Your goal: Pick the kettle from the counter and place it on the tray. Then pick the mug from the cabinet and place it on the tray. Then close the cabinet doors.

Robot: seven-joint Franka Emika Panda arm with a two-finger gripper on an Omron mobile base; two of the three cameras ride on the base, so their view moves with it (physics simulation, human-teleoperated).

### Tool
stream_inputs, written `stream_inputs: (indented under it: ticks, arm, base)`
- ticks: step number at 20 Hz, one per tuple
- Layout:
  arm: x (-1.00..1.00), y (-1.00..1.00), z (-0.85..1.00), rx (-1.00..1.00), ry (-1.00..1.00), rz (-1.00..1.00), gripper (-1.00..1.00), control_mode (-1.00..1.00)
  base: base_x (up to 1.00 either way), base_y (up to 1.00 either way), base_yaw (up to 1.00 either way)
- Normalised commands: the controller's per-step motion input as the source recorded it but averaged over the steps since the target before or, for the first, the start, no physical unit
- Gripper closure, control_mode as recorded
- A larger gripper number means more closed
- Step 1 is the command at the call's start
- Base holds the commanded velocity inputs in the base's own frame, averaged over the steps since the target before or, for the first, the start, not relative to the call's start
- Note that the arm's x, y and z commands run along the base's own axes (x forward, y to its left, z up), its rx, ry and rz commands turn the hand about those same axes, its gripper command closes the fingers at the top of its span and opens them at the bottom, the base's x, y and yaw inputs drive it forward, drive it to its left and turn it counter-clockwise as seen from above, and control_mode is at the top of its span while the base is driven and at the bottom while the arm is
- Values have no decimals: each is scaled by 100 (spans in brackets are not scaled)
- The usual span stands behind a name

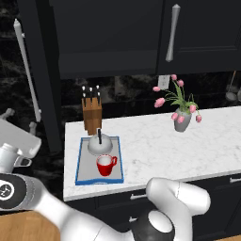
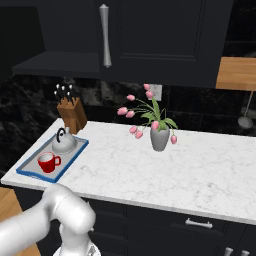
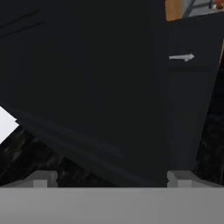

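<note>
While the kettle and mug sit on the tray, kettle behind mug, a knife block stands just behind the tray and a flower vase well to its right on the counter. Left cabinet door hangs open beside the tray, right door closed. Gripper fingertips spread wide, empty, facing a dark panel

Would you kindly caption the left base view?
Kettle and mug sit on the tray; left cabinet door open.
</note>
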Motion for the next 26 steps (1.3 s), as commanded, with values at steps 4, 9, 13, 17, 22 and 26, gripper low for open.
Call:
stream_inputs:
  ticks: [4, 9, 13, 17, 22, 26]
  arm:
    - [6, -43, 40, 4, 16, -8, -100, -100]
    - [11, -53, 33, 4, 15, -5, -100, -100]
    - [15, -65, 28, 6, 15, -4, -100, -100]
    - [14, -71, 23, 6, 14, 0, -100, -100]
    - [15, -74, 19, 6, 12, 0, -100, -100]
    - [23, -78, 19, 5, 12, 0, -100, -100]
  base:
    - [0, 0, 0]
    - [0, 0, 0]
    - [0, 0, 0]
    - [0, 0, 0]
    - [0, 0, 0]
    - [0, 0, 0]
